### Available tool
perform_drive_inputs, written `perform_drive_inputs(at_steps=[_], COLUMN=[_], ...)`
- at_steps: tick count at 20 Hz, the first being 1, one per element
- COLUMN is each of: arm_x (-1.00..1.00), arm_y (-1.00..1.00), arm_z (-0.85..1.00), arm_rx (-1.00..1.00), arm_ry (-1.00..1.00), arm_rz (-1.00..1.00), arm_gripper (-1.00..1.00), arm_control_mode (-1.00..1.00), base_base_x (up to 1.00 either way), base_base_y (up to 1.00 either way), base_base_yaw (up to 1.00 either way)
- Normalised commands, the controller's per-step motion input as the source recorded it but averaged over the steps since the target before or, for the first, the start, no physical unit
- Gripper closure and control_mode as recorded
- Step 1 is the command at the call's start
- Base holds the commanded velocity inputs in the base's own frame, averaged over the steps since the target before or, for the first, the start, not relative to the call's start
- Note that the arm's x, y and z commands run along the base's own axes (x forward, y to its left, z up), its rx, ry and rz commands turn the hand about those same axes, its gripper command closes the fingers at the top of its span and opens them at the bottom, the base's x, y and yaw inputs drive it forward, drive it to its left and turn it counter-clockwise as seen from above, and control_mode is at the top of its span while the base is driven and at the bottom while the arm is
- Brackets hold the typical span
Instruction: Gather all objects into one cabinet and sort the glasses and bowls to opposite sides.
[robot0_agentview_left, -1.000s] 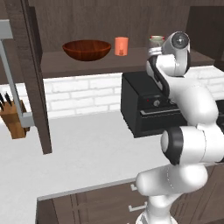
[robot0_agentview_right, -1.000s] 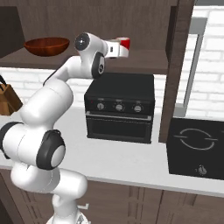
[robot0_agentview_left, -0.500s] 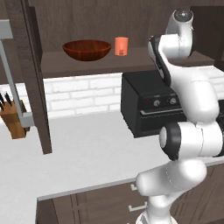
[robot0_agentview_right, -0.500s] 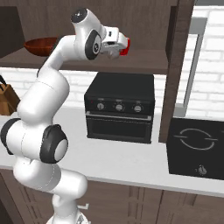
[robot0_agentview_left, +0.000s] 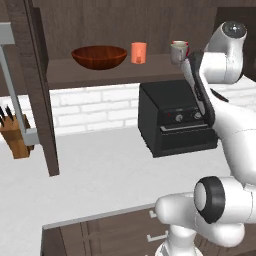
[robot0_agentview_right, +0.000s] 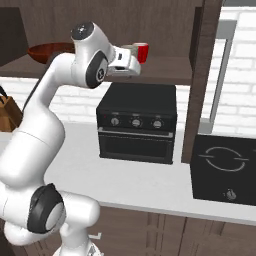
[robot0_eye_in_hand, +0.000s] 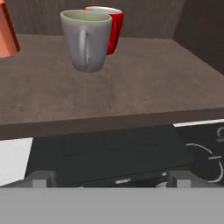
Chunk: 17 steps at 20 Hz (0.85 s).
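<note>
Your hand (robot0_agentview_right: 134, 59) stands spread wide and empty, level with the shelf (robot0_eye_in_hand: 131, 83) of the dark cabinet (robot0_agentview_left: 37, 75). Straight ahead of it the cream-white mug (robot0_eye_in_hand: 85, 39) stands upright, handle facing you; the red mug (robot0_eye_in_hand: 109, 27) sits touching or just behind it, on its right. The orange tumbler (robot0_eye_in_hand: 6, 33) is off to the hand's left, and the reddish-brown bowl (robot0_agentview_left: 99, 56) lies farther left still, well apart from the cups.

Judgement: all four pieces appear to be in the one cabinet, so what remains is spacing. Bowl left, cups right (the tumbler sits nearest the bowl) already reads as sorted. If you regroup the tumbler, approach it level and clear of the white mug.

Below the hand is the black oven (robot0_agentview_right: 137, 122) on the counter (robot0_agentview_left: 100, 175); keep the wrist above its top. The cabinet's right wall (robot0_eye_in_hand: 201, 30) limits swing that way.
</note>
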Motion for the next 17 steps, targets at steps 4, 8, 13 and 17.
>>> perform_drive_inputs(at_steps=[4,8,13,17], arm_x=[-0.95,-0.72,-0.70,-0.70], arm_y=[0.00,0.05,0.10,0.58], arm_z=[0.72,0.79,0.77,-0.30], arm_rx=[0.19,0.13,0.08,-0.07], arm_ry=[-0.01,0.02,0.03,0.01], arm_rz=[0.02,0.06,0.09,0.14], arm_gripper=[-1.00,-1.00,-1.00,-1.00], arm_control_mode=[-1.00,-1.00,-1.00,-1.00], base_base_x=[0.00,0.00,0.00,0.00], base_base_y=[0.00,0.00,0.00,0.00], base_base_yaw=[0.00,0.00,0.00,0.00])
